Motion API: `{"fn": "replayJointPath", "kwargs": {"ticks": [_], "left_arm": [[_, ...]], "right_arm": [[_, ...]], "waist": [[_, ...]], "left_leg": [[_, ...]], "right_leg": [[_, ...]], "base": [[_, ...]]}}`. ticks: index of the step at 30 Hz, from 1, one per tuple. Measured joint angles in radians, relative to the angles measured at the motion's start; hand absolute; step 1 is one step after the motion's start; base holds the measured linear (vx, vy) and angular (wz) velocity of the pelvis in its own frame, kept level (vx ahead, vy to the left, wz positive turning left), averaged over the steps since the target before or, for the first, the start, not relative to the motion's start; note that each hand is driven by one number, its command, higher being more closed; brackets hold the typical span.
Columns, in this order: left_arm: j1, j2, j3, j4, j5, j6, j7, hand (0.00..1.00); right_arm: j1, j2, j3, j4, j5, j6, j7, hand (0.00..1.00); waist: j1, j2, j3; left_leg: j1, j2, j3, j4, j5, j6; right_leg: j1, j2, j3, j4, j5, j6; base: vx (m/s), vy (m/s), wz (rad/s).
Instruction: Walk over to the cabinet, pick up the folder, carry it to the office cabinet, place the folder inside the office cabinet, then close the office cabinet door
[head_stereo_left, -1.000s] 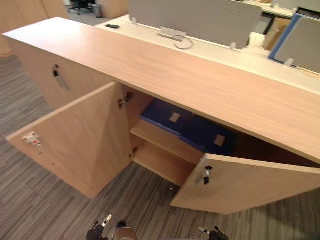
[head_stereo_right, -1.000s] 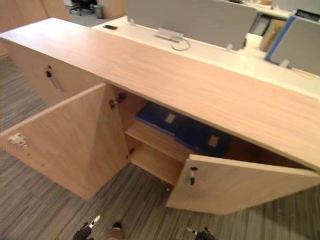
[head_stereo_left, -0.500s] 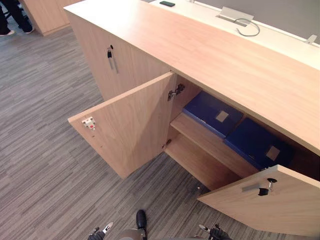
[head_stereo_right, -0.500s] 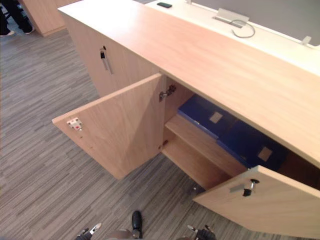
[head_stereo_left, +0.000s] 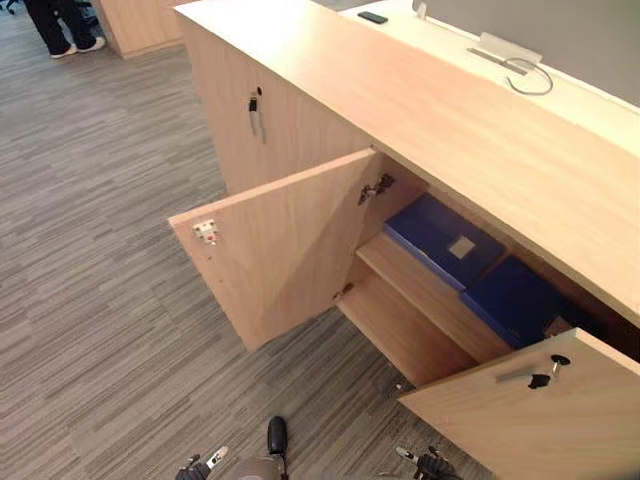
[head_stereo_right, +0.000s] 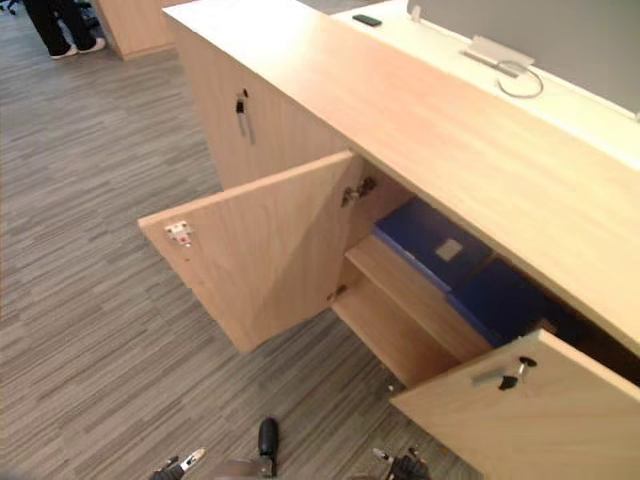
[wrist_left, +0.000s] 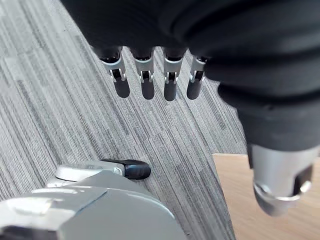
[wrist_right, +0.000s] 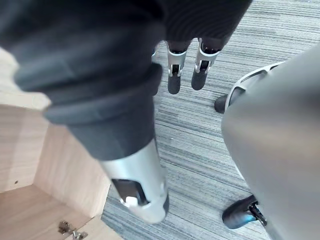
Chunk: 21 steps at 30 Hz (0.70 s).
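Folders (head_stereo_left: 447, 232), flat blue, on woodgrain shelf (head_stereo_left: 425, 297)

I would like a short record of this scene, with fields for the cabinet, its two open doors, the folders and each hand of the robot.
cabinet: long wooden cabinet, seen from above
left door: left door swung wide open
right door: right door open, handle on its face
folders: two blue folders lying flat, side by side, on the upper shelf inside
left hand: left hand open, holding nothing, low above the carpet
right hand: right hand open, holding nothing
other: a person stands far off
doors closed: not yet
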<state>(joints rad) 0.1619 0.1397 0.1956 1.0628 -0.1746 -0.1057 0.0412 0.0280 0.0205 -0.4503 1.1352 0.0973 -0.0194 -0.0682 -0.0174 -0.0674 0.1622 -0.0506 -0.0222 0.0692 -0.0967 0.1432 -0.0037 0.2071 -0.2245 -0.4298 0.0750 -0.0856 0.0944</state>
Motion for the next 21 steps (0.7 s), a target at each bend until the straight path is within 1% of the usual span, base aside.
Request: {"fn": "replayJointPath", "kwargs": {"ticks": [2,4,5,6,7,8,9,10,11,12,13,14,15,16,17,18,19,21], "left_arm": [[0.002,0.001,0.027,0.009,-0.055,0.002,-0.02,0.0],[0.002,0.002,0.031,0.01,-0.088,0.01,-0.042,0.0],[-0.007,0.008,0.029,0.01,-0.097,0.019,-0.067,0.0],[-0.019,0.024,0.027,0.016,-0.096,0.031,-0.088,0.0],[-0.029,0.029,0.028,0.021,-0.093,0.037,-0.101,0.0],[-0.046,0.038,0.029,0.026,-0.069,0.047,-0.133,0.0],[-0.054,0.053,0.039,0.026,-0.051,0.059,-0.157,0.0],[-0.06,0.065,0.047,0.026,-0.048,0.064,-0.164,0.0],[-0.081,0.108,0.075,0.026,-0.024,0.073,-0.176,0.0],[-0.121,0.171,0.108,0.026,-0.005,0.08,-0.183,0.0],[-0.14,0.205,0.129,0.026,0.006,0.08,-0.184,0.0],[-0.2,0.275,0.165,0.027,0.025,0.081,-0.185,0.0],[-0.255,0.349,0.19,0.03,0.034,0.081,-0.185,0.0],[-0.281,0.387,0.196,0.035,0.047,0.081,-0.185,0.0],[-0.325,0.437,0.202,0.052,0.079,0.081,-0.185,0.0],[-0.386,0.487,0.206,0.076,0.111,0.082,-0.185,0.0],[-0.427,0.509,0.205,0.086,0.154,0.082,-0.185,0.0],[-0.45,0.517,0.204,0.088,0.219,0.082,-0.182,0.0]], "right_arm": [[0.005,-0.003,-0.002,0.0,0.0,0.0,0.0,0.0],[0.01,-0.008,-0.014,0.002,0.0,0.0,0.001,0.0],[0.009,-0.009,-0.039,0.008,0.0,0.001,0.004,0.0],[0.01,-0.011,-0.053,0.01,-0.001,0.002,0.009,0.0],[0.01,-0.014,-0.066,0.012,-0.001,0.004,0.011,0.0],[0.009,-0.03,-0.079,0.015,-0.002,0.018,0.022,0.0],[0.009,-0.045,-0.078,0.015,-0.003,0.027,0.031,0.0],[0.009,-0.049,-0.078,0.014,-0.003,0.027,0.036,0.0],[0.01,-0.052,-0.077,0.015,-0.008,0.029,0.046,0.0],[0.01,-0.053,-0.077,0.018,-0.023,0.031,0.053,0.0],[0.01,-0.054,-0.077,0.019,-0.026,0.031,0.055,0.0],[0.009,-0.06,-0.077,0.031,-0.03,0.03,0.058,0.0],[0.009,-0.069,-0.077,0.048,-0.033,0.031,0.059,0.0],[0.009,-0.073,-0.078,0.058,-0.034,0.031,0.059,0.0],[0.01,-0.08,-0.086,0.07,-0.032,0.031,0.059,0.0],[0.006,-0.087,-0.132,0.078,-0.027,0.031,0.06,0.0],[0.016,-0.096,-0.169,0.08,-0.017,0.031,0.061,0.0],[0.048,-0.102,-0.186,0.078,0.001,0.031,0.061,0.0]], "waist": [[0.004,-0.001,0.0],[0.006,-0.003,0.001],[0.005,-0.006,0.001],[-0.009,-0.01,0.002],[-0.017,-0.012,0.005],[-0.019,-0.006,0.009],[-0.019,-0.003,0.01],[-0.019,-0.003,0.008],[-0.02,0.001,-0.002],[-0.019,-0.006,-0.007],[-0.02,-0.008,-0.008],[-0.02,-0.009,-0.009],[-0.02,-0.007,-0.013],[-0.021,-0.002,-0.016],[-0.021,0.007,-0.027],[-0.027,0.028,-0.027],[-0.031,0.052,-0.023],[-0.038,0.072,-0.052]], "left_leg": [[0.007,0.026,-0.013,0.001,0.007,-0.011],[0.002,0.039,-0.021,0.003,0.013,-0.018],[-0.01,0.056,0.031,0.008,-0.004,-0.001],[-0.036,0.095,0.196,0.055,-0.034,0.012],[-0.043,0.115,0.268,0.092,-0.049,0.015],[-0.06,0.156,0.369,0.158,-0.057,0.023],[-0.056,0.158,0.372,0.183,-0.053,0.01],[-0.052,0.159,0.371,0.186,-0.055,0.008],[-0.055,0.16,0.368,0.187,-0.057,0.006],[-0.061,0.158,0.363,0.189,-0.053,0.001],[-0.068,0.157,0.357,0.19,-0.047,-0.002],[-0.08,0.15,0.344,0.182,-0.029,-0.005],[-0.085,0.138,0.32,0.148,0.002,-0.011],[-0.085,0.131,0.313,0.118,0.027,-0.013],[-0.078,0.123,0.304,0.046,0.078,-0.017],[-0.086,0.119,0.279,0.0,0.113,-0.027],[-0.086,0.126,0.253,0.0,0.109,-0.034],[-0.085,0.123,0.249,0.0,0.108,-0.035]], "right_leg": [[0.014,0.028,-0.002,0.004,-0.001,-0.001],[0.02,0.043,-0.005,0.01,-0.002,-0.003],[0.018,0.041,-0.014,0.014,-0.002,-0.003],[0.018,0.038,-0.035,0.015,-0.002,-0.003],[0.017,0.032,-0.04,0.018,-0.002,-0.003],[0.017,0.026,-0.035,0.033,-0.003,-0.003],[0.011,0.016,-0.029,0.062,-0.009,-0.002],[0.001,0.015,-0.028,0.081,-0.012,-0.002],[-0.011,0.011,-0.022,0.093,-0.019,0.0],[-0.013,0.012,-0.008,0.091,-0.024,0.006],[-0.016,0.012,-0.006,0.089,-0.029,0.013],[-0.02,0.013,-0.006,0.081,-0.049,0.013],[-0.024,0.015,-0.007,0.066,-0.071,0.017],[-0.029,0.018,-0.007,0.058,-0.083,0.017],[-0.044,0.022,-0.008,0.043,-0.094,0.023],[-0.053,0.044,-0.011,0.022,-0.1,0.029],[-0.054,0.05,-0.022,0.019,-0.097,0.024],[-0.053,0.05,-0.019,0.02,-0.095,0.022]], "base": [[0.02,-0.157,0.15],[0.0,-0.096,0.28],[-0.03,-0.055,0.49],[-0.04,-0.018,0.54],[0.0,0.002,0.59],[0.02,0.027,0.3],[0.03,0.037,0.11],[0.0,0.05,-0.07],[-0.01,0.045,-0.03],[-0.01,0.036,0.04],[-0.04,-0.003,0.14],[-0.09,-0.048,0.21],[-0.08,-0.049,0.2],[-0.1,-0.053,0.14],[-0.09,-0.031,0.11],[-0.16,-0.056,0.09],[-0.14,-0.032,0.07],[-0.08,-0.005,0.0]]}}
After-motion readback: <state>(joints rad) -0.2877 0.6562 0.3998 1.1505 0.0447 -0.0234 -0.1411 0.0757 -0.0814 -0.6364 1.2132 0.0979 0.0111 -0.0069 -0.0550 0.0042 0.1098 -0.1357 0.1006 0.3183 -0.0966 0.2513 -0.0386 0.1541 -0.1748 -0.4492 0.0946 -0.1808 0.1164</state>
